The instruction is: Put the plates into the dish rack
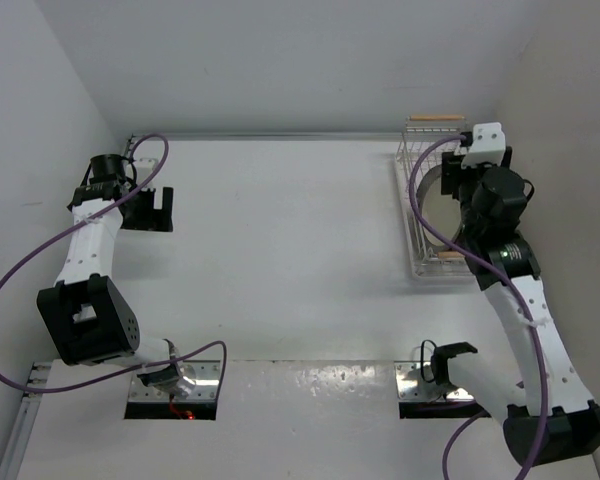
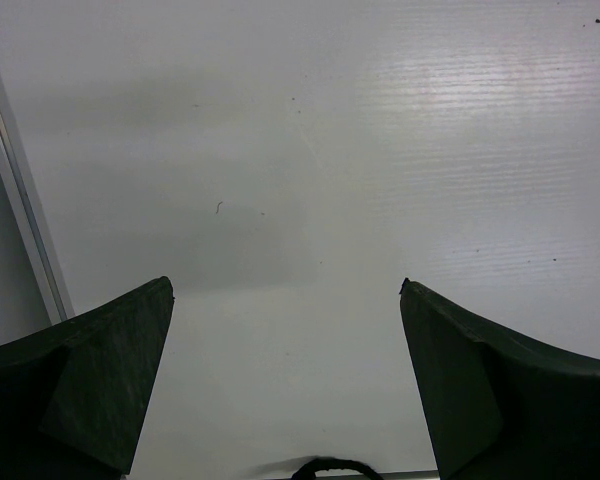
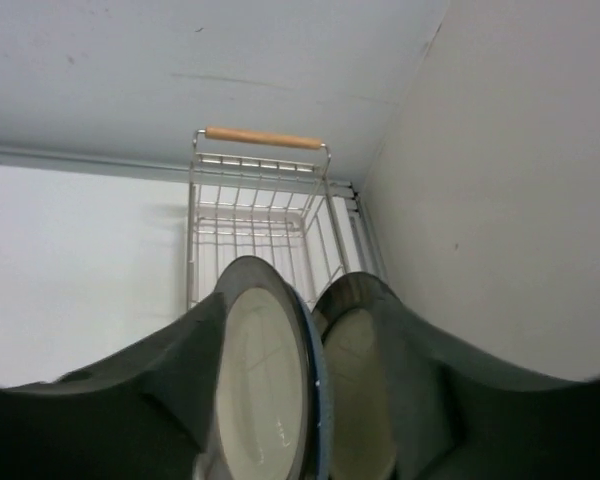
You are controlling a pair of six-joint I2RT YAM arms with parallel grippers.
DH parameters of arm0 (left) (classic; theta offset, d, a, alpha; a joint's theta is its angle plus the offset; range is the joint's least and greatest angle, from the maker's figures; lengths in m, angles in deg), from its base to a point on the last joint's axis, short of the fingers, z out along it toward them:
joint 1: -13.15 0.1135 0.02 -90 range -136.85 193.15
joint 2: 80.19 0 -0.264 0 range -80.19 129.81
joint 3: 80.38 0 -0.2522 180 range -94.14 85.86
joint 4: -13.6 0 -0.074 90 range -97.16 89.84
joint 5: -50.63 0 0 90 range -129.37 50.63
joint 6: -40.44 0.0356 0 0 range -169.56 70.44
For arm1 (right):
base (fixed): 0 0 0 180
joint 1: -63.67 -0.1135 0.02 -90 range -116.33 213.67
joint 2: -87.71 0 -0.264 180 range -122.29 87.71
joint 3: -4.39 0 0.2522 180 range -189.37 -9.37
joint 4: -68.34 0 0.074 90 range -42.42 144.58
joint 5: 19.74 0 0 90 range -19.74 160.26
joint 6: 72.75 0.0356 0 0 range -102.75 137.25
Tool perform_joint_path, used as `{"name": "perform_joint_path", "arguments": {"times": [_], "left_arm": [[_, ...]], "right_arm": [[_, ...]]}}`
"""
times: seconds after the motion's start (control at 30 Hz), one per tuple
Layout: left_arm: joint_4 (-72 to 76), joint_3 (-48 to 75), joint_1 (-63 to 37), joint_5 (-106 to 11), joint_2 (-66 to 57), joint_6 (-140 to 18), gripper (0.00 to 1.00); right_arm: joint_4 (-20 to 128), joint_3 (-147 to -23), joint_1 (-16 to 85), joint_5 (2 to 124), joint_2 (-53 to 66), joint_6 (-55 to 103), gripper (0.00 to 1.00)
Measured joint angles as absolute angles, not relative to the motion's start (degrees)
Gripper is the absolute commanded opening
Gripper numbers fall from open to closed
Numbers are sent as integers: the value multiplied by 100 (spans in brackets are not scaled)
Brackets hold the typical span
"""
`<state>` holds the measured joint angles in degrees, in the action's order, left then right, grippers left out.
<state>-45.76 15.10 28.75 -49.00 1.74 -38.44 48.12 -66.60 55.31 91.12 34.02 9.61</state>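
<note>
The dish rack stands at the far right against the wall; in the right wrist view its far wooden handle shows. A dark-rimmed, cream-centred plate stands on edge in it, a thin blue rim close behind it. A second dark-rimmed plate stands to its right. My right gripper is over the rack, its jaws wide apart astride these plates. My left gripper is open and empty over bare table at the far left.
The right wall runs close along the rack. A metal rail borders the table's left edge by my left gripper. Purple cables loop off both arms.
</note>
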Motion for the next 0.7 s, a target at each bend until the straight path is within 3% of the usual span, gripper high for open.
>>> {"name": "perform_joint_path", "arguments": {"times": [0.1, 0.13, 0.3, 0.4, 0.43, 0.5, 0.53, 0.7], "left_arm": [[-4576, 1510, 2875, -4902, 174, -3844, 100], [-4576, 1510, 2875, -4902, 174, -3844, 100], [-4574, 1510, 2875, -4902, 172, -3844, 100], [-4574, 1512, 2875, -4887, 150, -3847, 100], [-4570, 1521, 2875, -4871, 126, -3844, 100], [-4568, 1545, 2875, -4841, 69, -3844, 100], [-4570, 1564, 2875, -4817, 37, -3844, 100], [-4537, 1667, 2875, -4627, -27, -3818, 100]], "right_arm": [[4733, -6691, 5577, 9099, 3443, 1016, 18], [4665, -6719, 5620, 9093, 3386, 1044, 18], [4141, -7233, 5979, 9025, 2551, 1254, 35], [3802, -7425, 6156, 8907, 2199, 1501, 55], [3719, -7414, 6193, 8874, 2195, 1577, 69], [3647, -7333, 6265, 8752, 2296, 1759, 84], [3640, -7252, 6289, 8662, 2409, 1842, 99], [3675, -6590, 6318, 8133, 3500, 2200, 99]]}}
